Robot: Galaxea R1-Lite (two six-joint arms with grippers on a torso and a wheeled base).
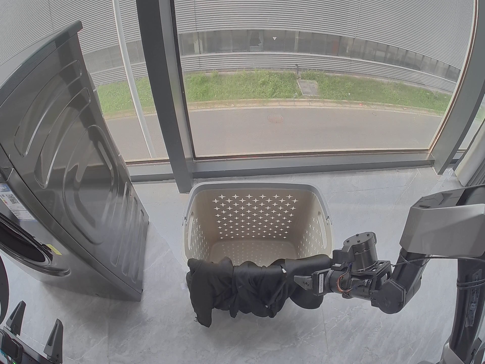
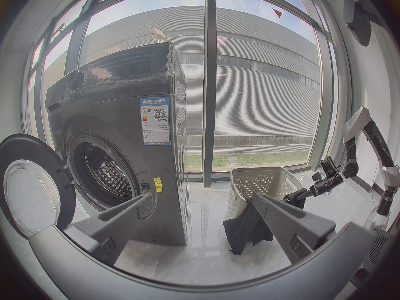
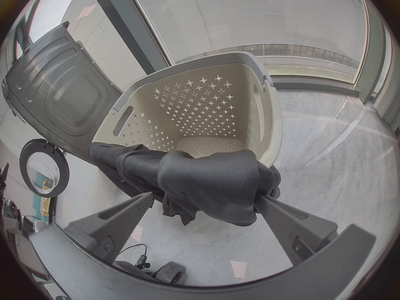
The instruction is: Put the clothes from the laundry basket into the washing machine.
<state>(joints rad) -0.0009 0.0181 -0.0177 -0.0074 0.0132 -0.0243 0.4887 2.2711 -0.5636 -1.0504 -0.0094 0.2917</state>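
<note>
A black garment (image 1: 237, 286) hangs over the near rim of a cream laundry basket (image 1: 257, 185) on the floor, part of it trailing down outside. My right gripper (image 1: 302, 279) is at the garment's right end. In the right wrist view the right gripper (image 3: 203, 203) is open, a finger on each side of the bunched garment (image 3: 208, 180). The basket's inside (image 3: 208, 144) shows bare. The grey washing machine (image 1: 76, 178) stands to the left, its round door (image 2: 29, 184) swung open and its drum (image 2: 106, 173) exposed. My left gripper (image 1: 35, 327) is open, low and near the machine's front.
Behind the basket runs a tall window with a dark frame post (image 1: 161, 87). Pale tiled floor (image 1: 151, 329) lies open between the basket and the machine. The machine's side panel stands close to the basket's left wall.
</note>
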